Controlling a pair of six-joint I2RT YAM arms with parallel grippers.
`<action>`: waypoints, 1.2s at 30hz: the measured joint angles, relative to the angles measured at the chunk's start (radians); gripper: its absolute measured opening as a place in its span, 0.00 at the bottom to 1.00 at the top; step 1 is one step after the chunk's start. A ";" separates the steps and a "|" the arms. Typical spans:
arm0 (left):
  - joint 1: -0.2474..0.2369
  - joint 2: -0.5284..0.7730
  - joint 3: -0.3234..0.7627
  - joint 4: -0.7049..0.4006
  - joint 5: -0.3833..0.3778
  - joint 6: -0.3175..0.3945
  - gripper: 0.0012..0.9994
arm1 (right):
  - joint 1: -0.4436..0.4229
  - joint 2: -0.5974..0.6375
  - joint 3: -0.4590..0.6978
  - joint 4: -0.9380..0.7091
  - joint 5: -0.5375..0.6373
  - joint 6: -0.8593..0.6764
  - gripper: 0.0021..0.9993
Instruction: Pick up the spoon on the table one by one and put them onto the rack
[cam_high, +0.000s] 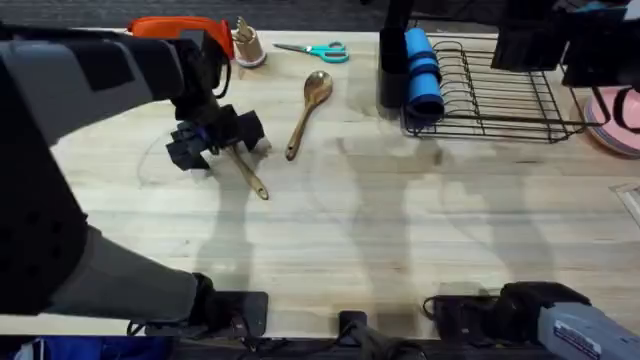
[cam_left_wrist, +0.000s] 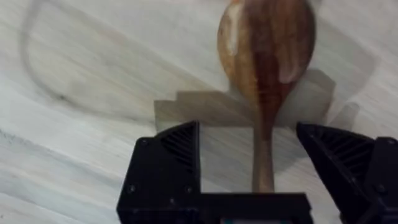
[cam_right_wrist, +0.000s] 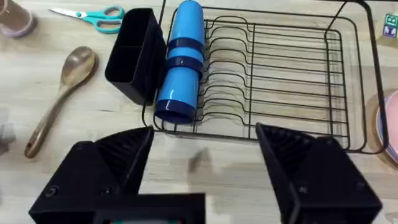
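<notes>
Both brown wooden spoons, the shorter one (cam_high: 246, 172) and the longer one (cam_high: 307, 110), lie on the light wooden bench (cam_high: 400, 240), not yet in the black wire rack (cam_high: 490, 90), and the left end effector (cam_left_wrist: 249, 168) is spread wide around the shorter one's handle.

Open left gripper (cam_left_wrist: 258, 165) straddles the wooden spoon (cam_left_wrist: 266, 56) lying on the table (cam_left_wrist: 93, 93)

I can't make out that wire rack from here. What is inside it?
A blue bottle lies on its side in the black wire rack, beside the black utensil cup. The cup's inside is dark, with nothing sticking out. Both wooden spoons are on the table.
</notes>
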 joint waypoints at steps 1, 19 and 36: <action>0.000 0.003 0.006 0.001 0.000 0.000 0.95 | 0.000 0.000 0.000 0.000 0.000 0.000 1.00; -0.005 0.029 0.030 0.021 0.005 -0.003 0.05 | 0.000 0.000 0.000 0.000 0.000 0.000 1.00; -0.031 0.046 0.107 -0.057 0.004 -0.003 0.04 | 0.000 0.000 0.000 0.000 0.000 0.000 1.00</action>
